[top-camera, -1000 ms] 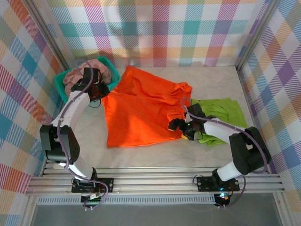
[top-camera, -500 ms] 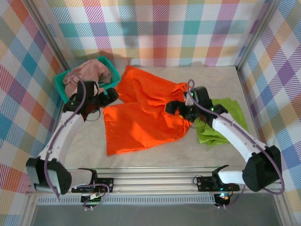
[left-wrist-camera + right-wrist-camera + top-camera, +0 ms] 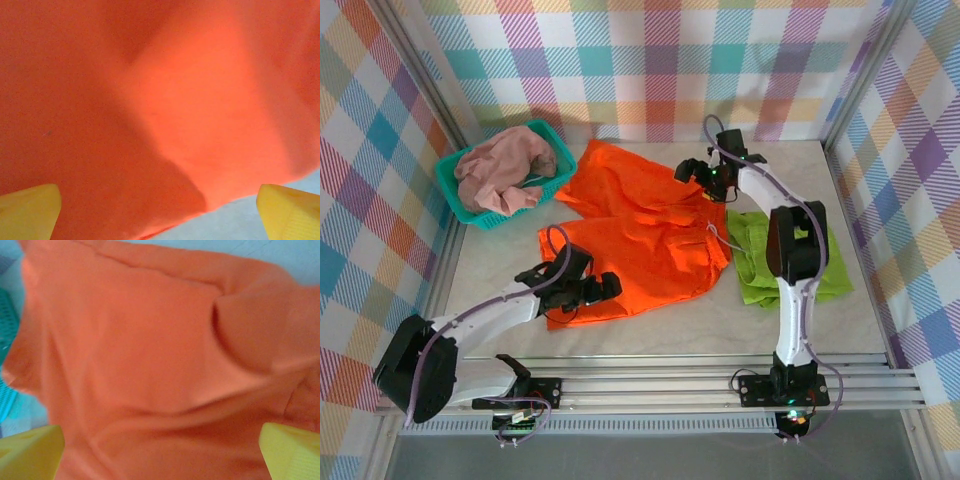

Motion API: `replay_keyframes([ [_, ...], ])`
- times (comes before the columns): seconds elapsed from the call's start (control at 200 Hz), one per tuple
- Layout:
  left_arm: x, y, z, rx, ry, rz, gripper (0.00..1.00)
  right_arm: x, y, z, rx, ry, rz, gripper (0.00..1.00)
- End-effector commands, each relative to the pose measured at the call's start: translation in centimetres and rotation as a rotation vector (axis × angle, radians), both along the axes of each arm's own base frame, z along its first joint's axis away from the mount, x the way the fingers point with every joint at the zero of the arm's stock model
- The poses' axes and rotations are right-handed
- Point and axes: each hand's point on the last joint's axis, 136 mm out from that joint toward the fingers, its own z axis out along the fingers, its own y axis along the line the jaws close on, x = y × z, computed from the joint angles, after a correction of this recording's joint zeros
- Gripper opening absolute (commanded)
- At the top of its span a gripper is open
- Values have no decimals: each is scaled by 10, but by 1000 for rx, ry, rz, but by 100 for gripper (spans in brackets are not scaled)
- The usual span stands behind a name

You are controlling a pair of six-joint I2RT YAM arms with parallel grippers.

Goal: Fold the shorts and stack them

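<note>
Left hand and right hand noted wide, empty; orange shorts' opposite edges are best pinched squarely before being folded.

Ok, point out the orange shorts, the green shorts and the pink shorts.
orange shorts [image 3: 640,250], top external view, middle of the spread cloth
green shorts [image 3: 750,270], top external view, flat part toward the orange pair
pink shorts [image 3: 500,170], top external view, centre of the crumpled heap
</note>
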Motion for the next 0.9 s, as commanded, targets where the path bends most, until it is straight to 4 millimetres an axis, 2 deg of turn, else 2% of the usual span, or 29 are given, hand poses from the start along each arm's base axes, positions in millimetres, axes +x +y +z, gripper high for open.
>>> replay_keyframes([
  [0.0,-3,14,-17,60,0,60,100,13,-8,-9,2,39,-1,100],
  [0.115,-19,39,-38,163,49,92,100,29,-22,-31,10,78,-37,100],
  [0.25,-37,63,-59,245,96,145,100,43,-38,-39,21,86,-85,100],
  [0.38,-47,75,-69,278,127,177,100,54,-59,-46,14,100,-138,100],
  [0.48,-53,80,-72,292,139,179,100,55,-74,-60,-3,156,-178,100],
  [0.55,-54,79,-71,279,139,171,100,53,-75,-63,17,194,-184,100],
  [0.625,-48,68,-60,231,116,146,100,53,-61,-45,88,169,-132,99],
  [0.695,-37,57,-38,177,61,123,100,48,-45,-13,130,102,-68,99],
  [0.73,-31,54,-22,162,23,114,100,43,-37,11,141,52,-37,99],
  [0.835,-14,53,24,140,-78,115,100,13,-20,74,139,-79,34,100],
  [0.895,-8,54,40,113,-94,127,100,-10,-19,94,108,-118,34,100],
])
